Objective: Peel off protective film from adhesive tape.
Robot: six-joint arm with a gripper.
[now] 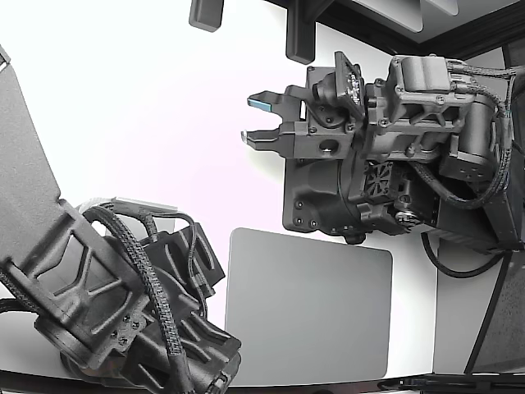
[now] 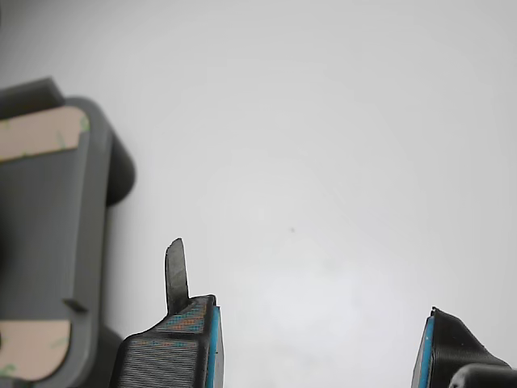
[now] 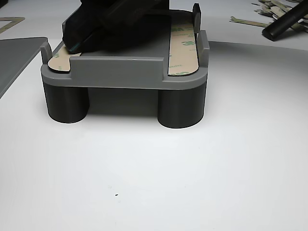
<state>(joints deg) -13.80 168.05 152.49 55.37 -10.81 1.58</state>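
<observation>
The end effector [image 2: 319, 347] hangs over a broad bare stretch of the white surface [image 2: 323, 145], its two blue-padded fingers [image 2: 212, 343] spread wide apart and released, with nothing between them; a thin grey sliver stands up from the back of one finger, and what it is cannot be told. In the wrist view the grey holder [image 2: 56, 234] lies off to one side, apart from the fingers, and two tan strips of tape [image 2: 40, 133] show at its two ends. In the other view the holder [image 3: 125, 72] is a flat tray with a low raised rim standing on round dark legs; one long strip of tape [image 3: 183, 48], printed with green marks, lies along its right edge, and the rounded end of another strip [image 3: 60, 62] shows at its left front corner, where a dark body lies over the tray and covers the rest of it. White surface lies open in front of the holder. In the exterior view the arm [image 1: 385, 139] reaches in from the exterior view's right with its end effector [image 1: 261, 119] pointing left over open white surface, a grey mat [image 1: 308, 316] lying below it and a second dark arm [image 1: 107, 304] filling the lower left. Loose strips [image 3: 262, 10] lie heaped at the far right in the other view.
</observation>
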